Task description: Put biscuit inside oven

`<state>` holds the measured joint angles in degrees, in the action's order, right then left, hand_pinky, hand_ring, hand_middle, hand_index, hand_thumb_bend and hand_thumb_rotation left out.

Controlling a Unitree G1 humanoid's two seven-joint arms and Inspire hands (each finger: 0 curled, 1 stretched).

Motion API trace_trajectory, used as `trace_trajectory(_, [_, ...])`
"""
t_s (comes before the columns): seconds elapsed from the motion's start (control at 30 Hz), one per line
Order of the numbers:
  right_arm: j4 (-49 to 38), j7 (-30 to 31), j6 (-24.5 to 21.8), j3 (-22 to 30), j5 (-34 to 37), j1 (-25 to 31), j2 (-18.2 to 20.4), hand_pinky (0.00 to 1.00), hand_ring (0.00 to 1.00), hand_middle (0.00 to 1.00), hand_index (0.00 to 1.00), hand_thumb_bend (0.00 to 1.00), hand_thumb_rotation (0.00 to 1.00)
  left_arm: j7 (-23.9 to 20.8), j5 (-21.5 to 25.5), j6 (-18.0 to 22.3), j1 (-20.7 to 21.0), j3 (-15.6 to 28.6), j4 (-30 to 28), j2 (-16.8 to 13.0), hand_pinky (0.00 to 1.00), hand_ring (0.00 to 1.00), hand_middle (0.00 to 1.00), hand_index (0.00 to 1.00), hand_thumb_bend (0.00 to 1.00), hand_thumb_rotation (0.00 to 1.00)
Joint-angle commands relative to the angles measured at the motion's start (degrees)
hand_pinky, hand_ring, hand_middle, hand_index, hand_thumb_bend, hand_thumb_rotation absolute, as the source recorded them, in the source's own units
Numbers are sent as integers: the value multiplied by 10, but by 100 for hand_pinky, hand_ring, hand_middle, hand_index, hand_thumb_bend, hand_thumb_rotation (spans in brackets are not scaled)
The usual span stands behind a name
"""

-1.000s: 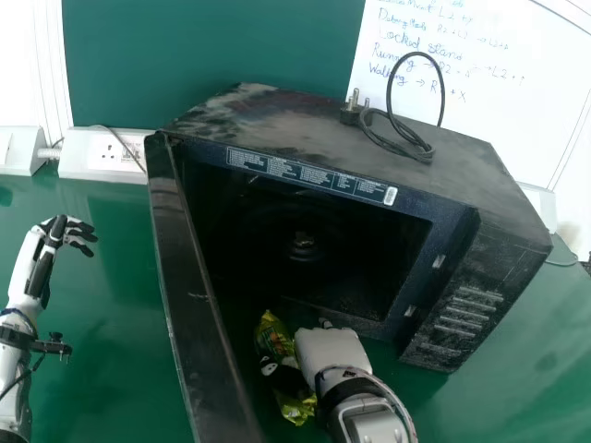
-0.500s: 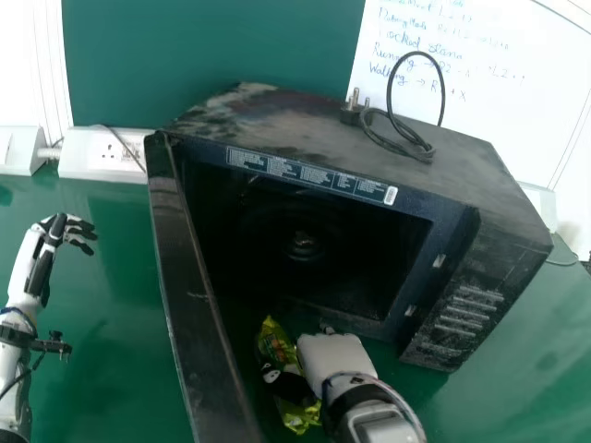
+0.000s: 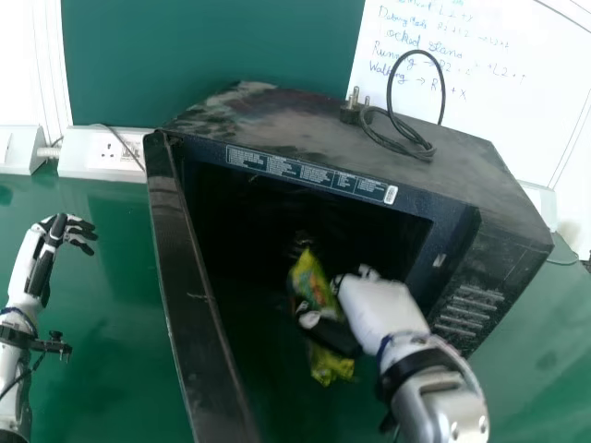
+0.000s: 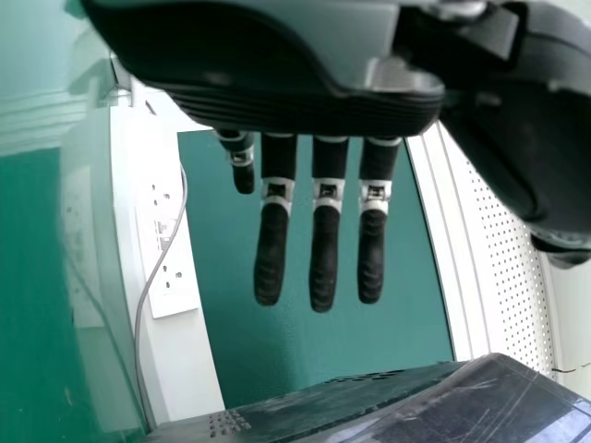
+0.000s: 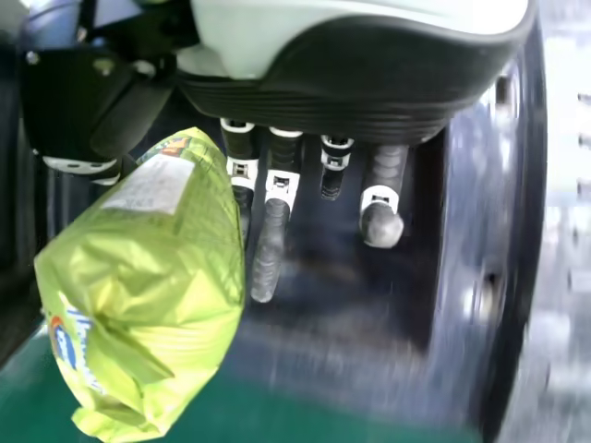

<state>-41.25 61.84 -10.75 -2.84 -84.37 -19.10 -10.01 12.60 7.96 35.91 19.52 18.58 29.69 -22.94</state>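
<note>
Head view, clock face centred on the view:
- Oven (image 3: 462, 161), black, dusty; mid-view, its door (image 3: 189, 295) swung open toward 8 o'clock, standing on a green bench (image 3: 102, 351).
- Packet (image 3: 340, 362), green-yellow; at 6 o'clock, at the oven's mouth, tilted, upper end pointing to 11 o'clock against the dark interior. How deep it sits cannot be told.
- Right robot hand (image 3: 374, 309); toward 5 o'clock, its thumb across the packet.
- Left robot hand (image 3: 61, 227); at 9 o'clock, outside the door, fingers loosely bent.
- Cord (image 3: 442, 92), black, looped; between 1 and 2 o'clock, on the oven's top, with its plug (image 3: 351, 113).
- Whiteboard (image 3: 499, 101), handwritten; at 2 o'clock, behind.
- Socket strip (image 3: 102, 164), white; near 10 o'clock.

Left wrist view:
- Left robot hand (image 4: 305, 101); fingers extended, slightly spread, the oven and socket strip beyond.

Right wrist view:
- Right robot hand (image 5: 351, 101); pinching the packet between thumb and fingers, some fingers straighter and apart from it, before the oven's cavity.
</note>
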Motion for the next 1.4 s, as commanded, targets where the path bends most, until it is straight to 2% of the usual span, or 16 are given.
trace_trajectory(0.0, [14, -10, -7, 9, 8, -23, -7, 5, 14, 47, 48, 53, 0, 4, 8, 2, 2, -1, 2, -1, 31, 36, 47, 49, 52, 8])
trace_trajectory(0.33, [109, -111, -10, 2, 50, -80, -31, 9, 18, 47, 48, 53, 0, 5, 5, 9, 1, 0, 3, -1, 31, 36, 46, 49, 52, 8])
trace_trajectory(0.53, [191, -181, -12, -28, 59, -110, -44, 12, 20, 47, 48, 53, 0, 6, 6, 11, -1, 0, 3, -1, 31, 36, 47, 49, 52, 8])
trace_trajectory(0.97, [337, -302, -39, -79, 93, -168, -53, 11, 18, 47, 48, 53, 0, 7, 7, 9, -4, -1, -6, 2, 31, 36, 46, 49, 52, 8])
trace_trajectory(1.17, [408, -371, -47, -97, 120, -192, -53, 10, 17, 47, 48, 53, 0, 12, 8, 17, -4, -1, -1, 0, 31, 36, 46, 49, 52, 8])
trace_trajectory(1.37, [494, -453, -38, -118, 141, -228, -70, 9, 16, 47, 48, 53, 0, 11, 10, 10, -6, 0, -6, 2, 32, 36, 46, 49, 52, 8])
